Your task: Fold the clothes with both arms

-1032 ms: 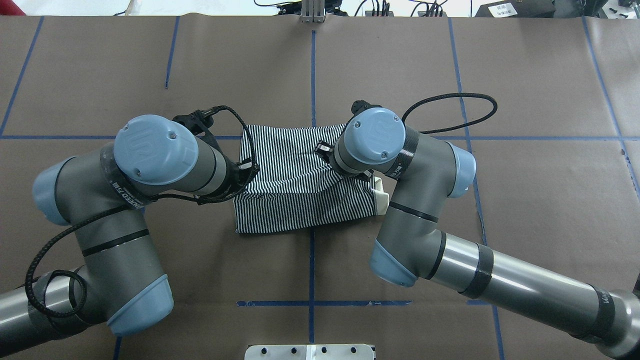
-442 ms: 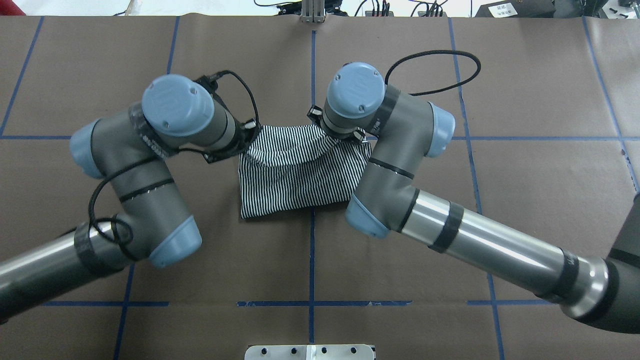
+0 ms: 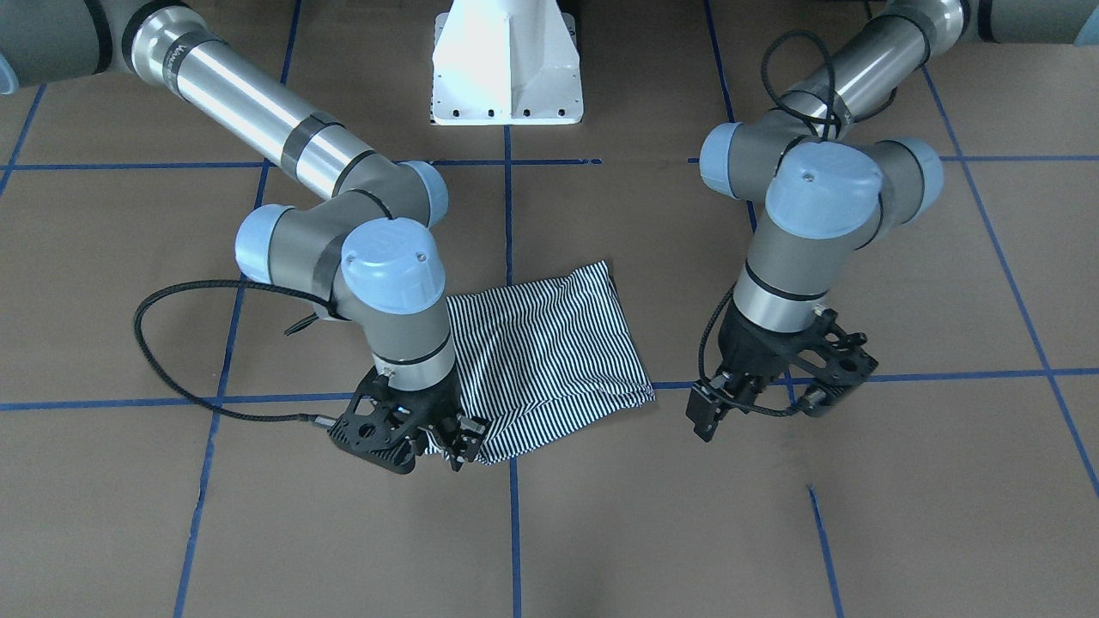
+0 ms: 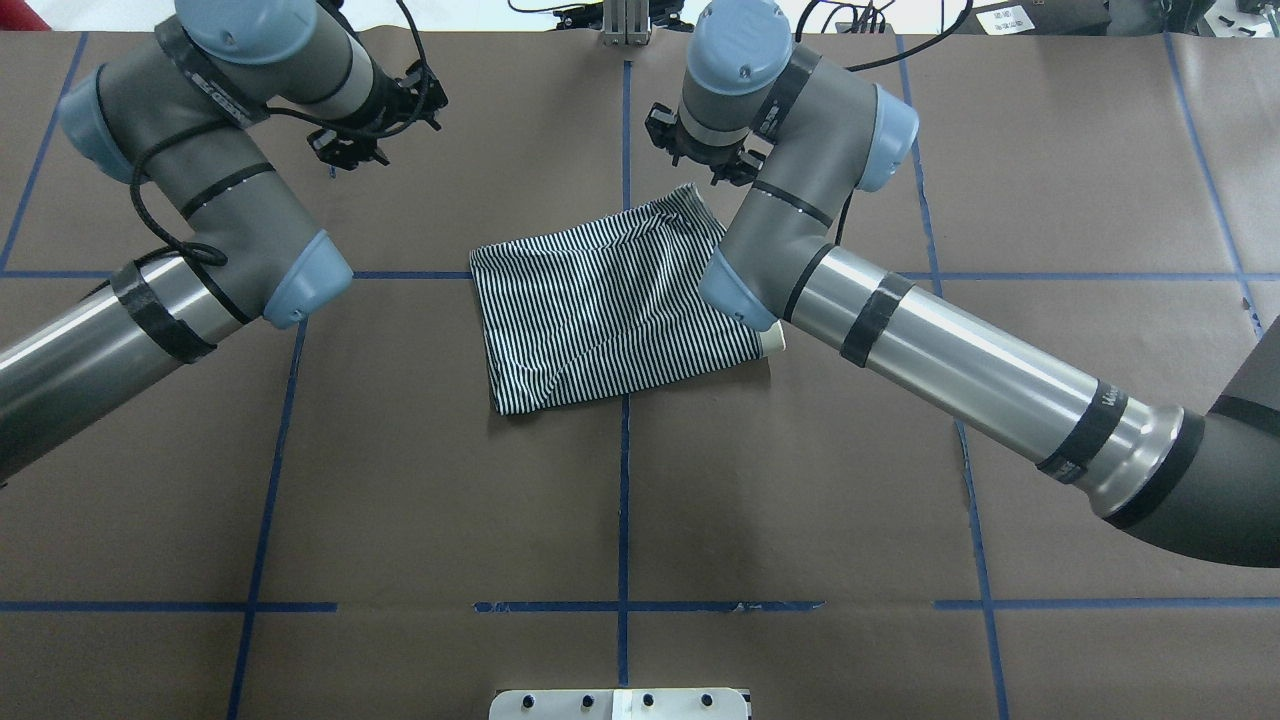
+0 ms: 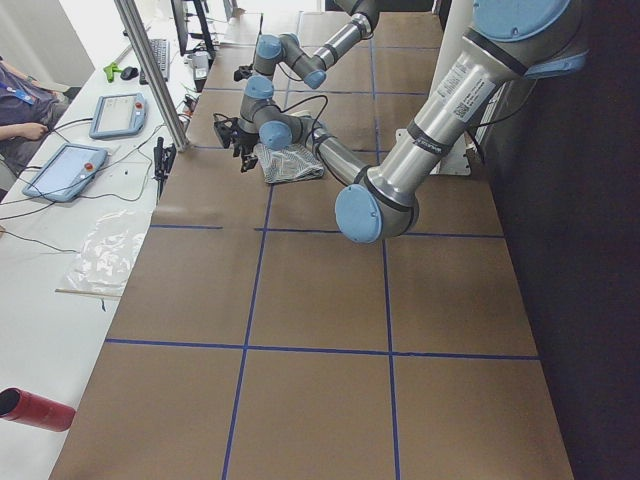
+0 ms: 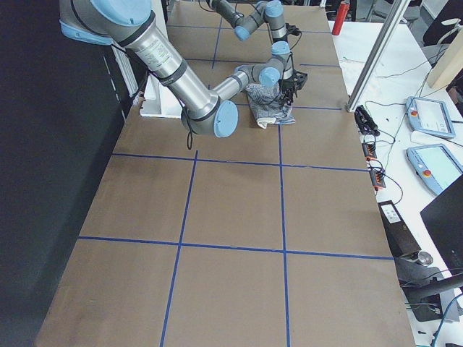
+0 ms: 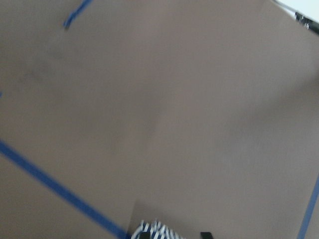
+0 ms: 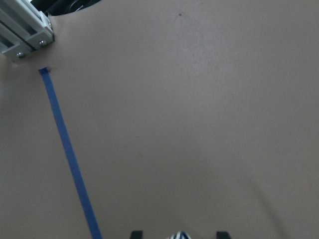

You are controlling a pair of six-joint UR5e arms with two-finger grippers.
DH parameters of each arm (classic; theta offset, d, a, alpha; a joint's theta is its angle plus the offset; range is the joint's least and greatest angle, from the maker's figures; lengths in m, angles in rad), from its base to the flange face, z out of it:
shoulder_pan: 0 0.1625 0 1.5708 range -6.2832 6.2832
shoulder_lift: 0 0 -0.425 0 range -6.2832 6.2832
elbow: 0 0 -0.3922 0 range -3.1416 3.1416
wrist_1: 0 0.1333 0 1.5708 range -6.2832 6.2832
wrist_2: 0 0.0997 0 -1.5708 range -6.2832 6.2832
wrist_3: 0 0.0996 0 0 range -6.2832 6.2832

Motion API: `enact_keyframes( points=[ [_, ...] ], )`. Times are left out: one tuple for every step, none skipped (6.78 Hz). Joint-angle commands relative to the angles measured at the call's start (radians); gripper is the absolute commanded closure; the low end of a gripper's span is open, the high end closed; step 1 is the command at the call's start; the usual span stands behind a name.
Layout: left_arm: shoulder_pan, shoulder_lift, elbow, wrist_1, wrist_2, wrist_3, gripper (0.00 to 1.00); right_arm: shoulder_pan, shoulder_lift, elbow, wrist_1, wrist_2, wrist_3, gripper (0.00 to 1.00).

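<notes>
1. Overhead exterior view puts the polo shirt (image 4: 600, 320) near the middle of the table (image 4: 400, 480), folded into a compact, slightly skewed block across the centre tape line (image 4: 623, 520); a bit of cream collar (image 4: 772, 342) peeps out at its right edge, just under the right arm (image 4: 940, 340)
2. At the block's far right corner hangs the right gripper (image 3: 451, 439); in the right wrist view its fingertips (image 8: 135, 234) stand apart with only a sliver of stripe between them, so the claw looks parted and not pinching
3. Just off the far left corner, clear of the cloth, hangs the left gripper (image 3: 768, 396), its claw apart on nothing
4. My reading: this fold is laid down, and what is left is a last fold or a tidy
5. Expect the shirt to be light, soft and limp; it will sag between two holds, and the stacked layers may slide on each other
6. Best hold: pinch through all layers at two corners of one edge, one per claw, and lift together; a hold on the top layer alone could peel the fold open
</notes>
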Motion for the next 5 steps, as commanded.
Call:
enact_keyframes(
  points=[
    [-0.025,0.006,0.003,-0.008,-0.072,0.036,0.00,0.053,-0.008,-0.018,0.008,0.066,-0.101,0.00],
    [-0.025,0.033,-0.043,0.001,-0.086,0.056,0.00,0.070,-0.017,-0.013,0.006,0.087,-0.159,0.00],
    [-0.026,0.099,-0.138,0.006,-0.088,0.138,0.00,0.115,-0.066,0.019,-0.001,0.146,-0.262,0.00],
    [-0.040,0.177,-0.231,0.006,-0.086,0.238,0.00,0.187,-0.200,0.124,-0.003,0.196,-0.457,0.00],
    [-0.093,0.232,-0.285,0.015,-0.091,0.364,0.00,0.288,-0.309,0.181,-0.026,0.274,-0.691,0.00]
  ],
)
